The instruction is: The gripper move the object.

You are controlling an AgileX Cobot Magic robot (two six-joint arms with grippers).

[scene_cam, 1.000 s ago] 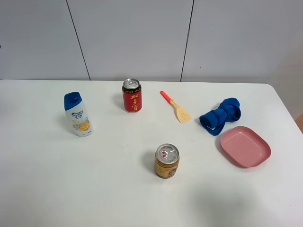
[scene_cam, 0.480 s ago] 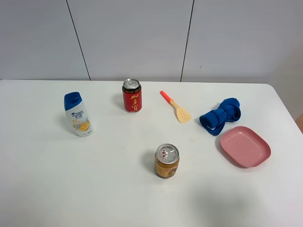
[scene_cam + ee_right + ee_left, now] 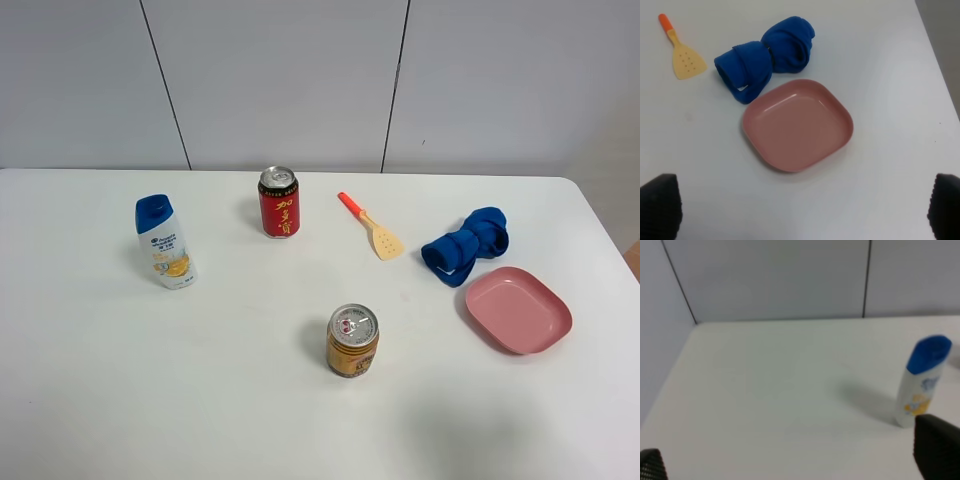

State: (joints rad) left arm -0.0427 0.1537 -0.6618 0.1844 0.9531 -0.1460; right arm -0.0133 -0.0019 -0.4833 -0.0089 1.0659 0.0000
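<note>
The blue cloth (image 3: pixel 765 57) looks soft and light; pinch its cinched middle. The right claw (image 3: pixel 805 212) is spread, holding nothing.

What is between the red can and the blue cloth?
The orange-handled spatula lies between the red can and the blue cloth, seen in the exterior high view.

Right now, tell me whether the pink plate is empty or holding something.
Empty. The pink plate shows only its bare inside; the blue cloth lies beside its rim, not in it.
</note>
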